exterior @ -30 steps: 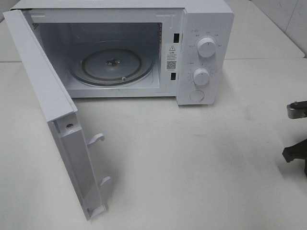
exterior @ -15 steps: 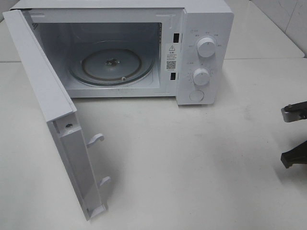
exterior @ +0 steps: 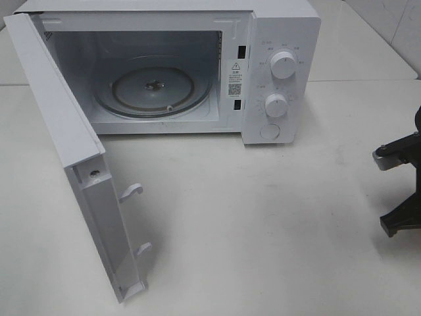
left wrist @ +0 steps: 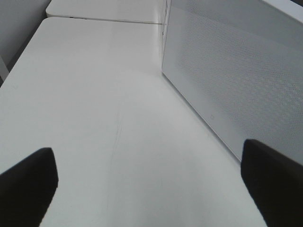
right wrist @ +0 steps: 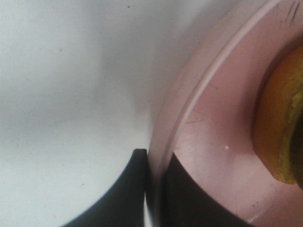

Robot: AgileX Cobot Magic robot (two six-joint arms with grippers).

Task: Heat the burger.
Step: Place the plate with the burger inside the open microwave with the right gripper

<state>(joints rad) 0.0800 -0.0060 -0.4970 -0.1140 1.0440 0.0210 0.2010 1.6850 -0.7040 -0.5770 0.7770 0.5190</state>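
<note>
Pink plate (right wrist: 208,118), rim pinched tight by the right gripper (right wrist: 155,163) (burger (right wrist: 279,123) aboard), bound for the open microwave (exterior: 276,39); left gripper (left wrist: 149,178) gapes empty.

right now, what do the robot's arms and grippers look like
The left gripper has two matte black fingers with blunt, rounded tips. The right gripper has black fingers too, with curved edges. In the high view, the right arm shows black angular parts and a grey metal piece. No cables or markings show.
</note>
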